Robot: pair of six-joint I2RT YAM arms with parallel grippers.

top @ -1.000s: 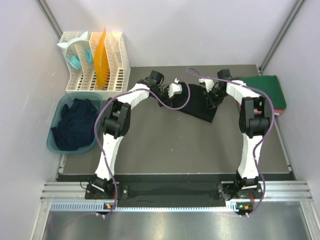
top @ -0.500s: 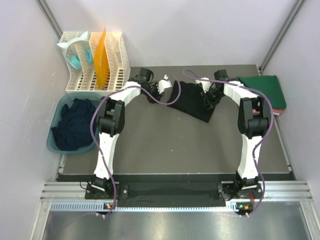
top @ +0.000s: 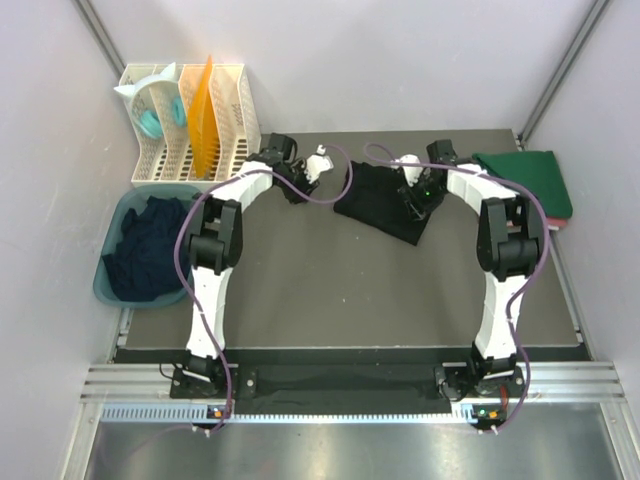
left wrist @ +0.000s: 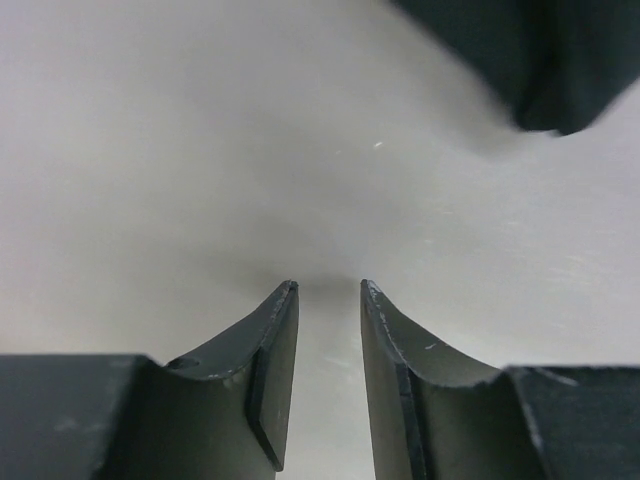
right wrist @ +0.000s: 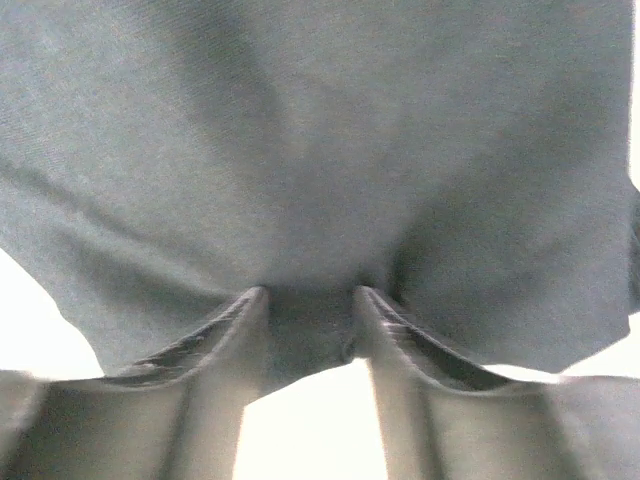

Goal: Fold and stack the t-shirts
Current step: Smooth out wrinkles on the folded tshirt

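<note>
Far left: white slotted rack (top: 238, 105). Near it, a teal tub (top: 101, 283) with a dark navy t-shirt (top: 150, 255) bunched inside, not yet folded.

Left gripper (left wrist: 327, 288): off the far-left corner of the black t-shirt (top: 378, 196), over bare table (top: 330, 290). Jaws stand narrowly apart with nothing between them. The wrist view shows only table and a corner of black cloth at upper right.

The black t-shirt lies at the far middle of the table as a compact, slightly skewed fold.

Right gripper (right wrist: 308, 292): down on the shirt's right part. Jaws are parted wider than the left's. The cloth edge sits in the gap, which looks too wide to pinch it.

Far right: a folded dark green t-shirt (top: 526, 176) at the table's edge, with a pinkish-red edge (top: 563, 222) showing beneath it. This is the stack.

Step, as judged: the black shirt's fold is about finished and neither arm holds it. The next move calls for gripping the bundle without opening its folds and carrying it right onto the green shirt. The tub shirt would follow.
</note>
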